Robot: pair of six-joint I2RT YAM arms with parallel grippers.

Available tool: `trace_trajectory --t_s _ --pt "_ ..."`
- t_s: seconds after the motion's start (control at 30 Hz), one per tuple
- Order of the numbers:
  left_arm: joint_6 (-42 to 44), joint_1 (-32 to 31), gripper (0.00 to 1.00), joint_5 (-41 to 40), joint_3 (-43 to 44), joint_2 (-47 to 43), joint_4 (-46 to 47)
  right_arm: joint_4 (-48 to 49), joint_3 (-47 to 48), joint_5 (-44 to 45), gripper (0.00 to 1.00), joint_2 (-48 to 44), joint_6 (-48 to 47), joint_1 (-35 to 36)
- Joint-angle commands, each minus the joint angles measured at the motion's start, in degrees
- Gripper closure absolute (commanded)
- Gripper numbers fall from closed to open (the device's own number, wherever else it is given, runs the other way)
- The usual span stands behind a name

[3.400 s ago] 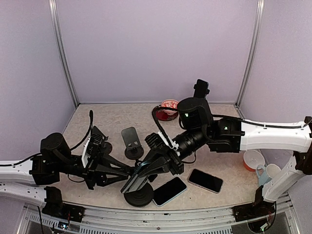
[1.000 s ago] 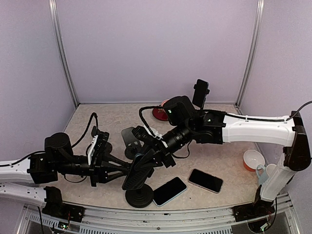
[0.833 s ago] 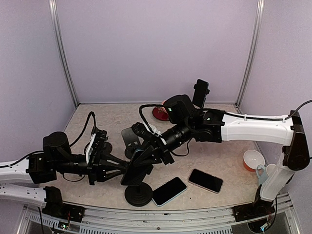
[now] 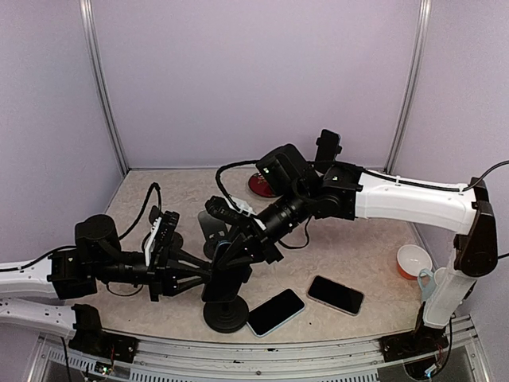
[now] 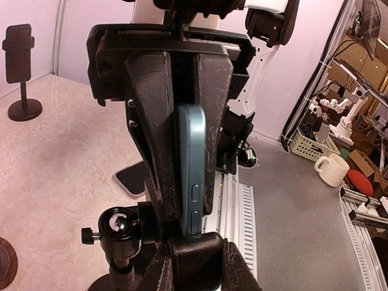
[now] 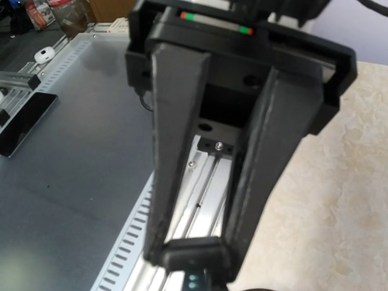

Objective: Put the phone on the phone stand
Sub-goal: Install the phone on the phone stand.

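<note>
The phone [image 5: 194, 157] stands on edge over the phone stand [image 4: 225, 317]; whether it is seated there cannot be told. The left gripper [image 5: 195, 253] pinches the stand's black clamp jaw, fingertips nearly together. The right gripper [image 5: 191, 215] clamps the phone's flat faces from above.

Phone [image 5: 193, 182]: smooth matt teal edge, metal look. Right gripper [image 6: 191, 254] fingers [image 6: 176, 139]: matt black plastic, scuffed, faintly ridged. Phone stand [image 5: 121, 242]: black, ball joint glossy. Table [image 5: 54, 151]: smooth marbled beige, slight sheen. Near rail [image 5: 239, 206]: ribbed bare metal.
</note>
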Motion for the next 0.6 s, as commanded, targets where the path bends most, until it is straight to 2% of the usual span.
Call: trace_trajectory --t_s 0.0,0.13,0.2,0.33,0.47,0.57 --pt "1.4 -2.9 1.0 6.8 1.7 -2.6 14.6 -6.8 -1.2 14.3 0.88 2.1 2.3 -0.9" --pt "2.0 -2.8 1.0 6.5 0.5 -3.5 15.2 -5.2 -1.4 13.4 0.73 -0.2 3.4 -0.7" --pt "2.2 -2.8 1.0 6.5 0.2 -3.6 15.4 -4.6 -1.5 13.0 0.59 -1.5 4.1 -0.7" --pt "2.7 -2.7 1.0 6.8 0.0 -3.5 15.5 -2.3 -3.2 13.9 0.51 -4.9 5.6 -0.8" --pt "3.2 -2.6 1.0 7.0 -1.0 -4.0 16.0 2.7 -8.6 14.1 0.32 -11.1 7.3 -1.0" --pt "3.3 -2.3 1.0 7.1 -2.0 -4.6 16.3 6.5 -14.1 12.5 0.24 -16.5 7.2 -1.9"
